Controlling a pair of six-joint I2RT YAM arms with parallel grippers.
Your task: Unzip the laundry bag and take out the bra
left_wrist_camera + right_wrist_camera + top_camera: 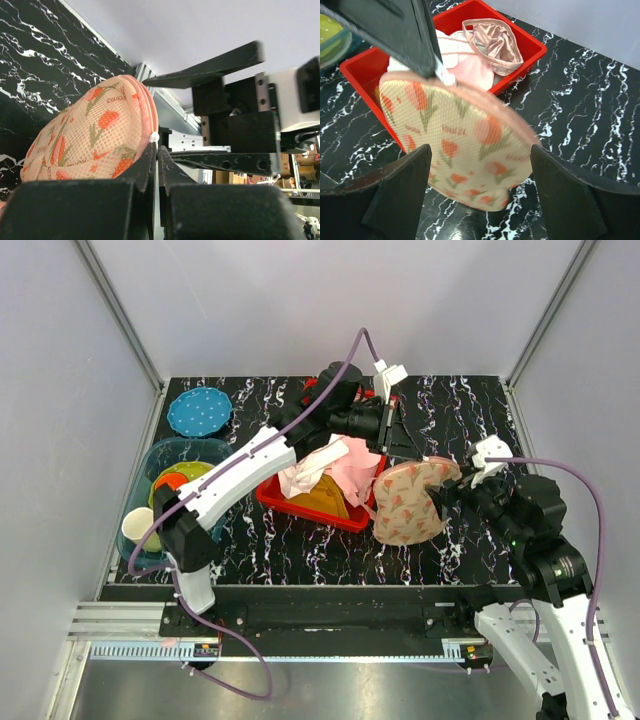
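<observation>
The laundry bag (408, 502), peach-cream mesh with red-orange flowers and pink trim, hangs tilted beside the red bin's right end. My left gripper (424, 457) is shut on its white zipper pull (153, 136) at the top edge and holds the bag (90, 135) up. My right gripper (450, 490) is open, with one finger on each side of the bag (460, 145) and neither touching it. In the right wrist view the left gripper's finger (400, 30) pinches the pull (445, 77). The bra does not show in any view.
The red bin (290, 502) holds white and pale-pink garments (330, 465), a mustard item (325, 502) and a glossy pink item (492, 42). A teal tub (160, 455) with bowls and a white cup (138, 525) stands at the left, with a blue dotted plate (200, 410) behind it.
</observation>
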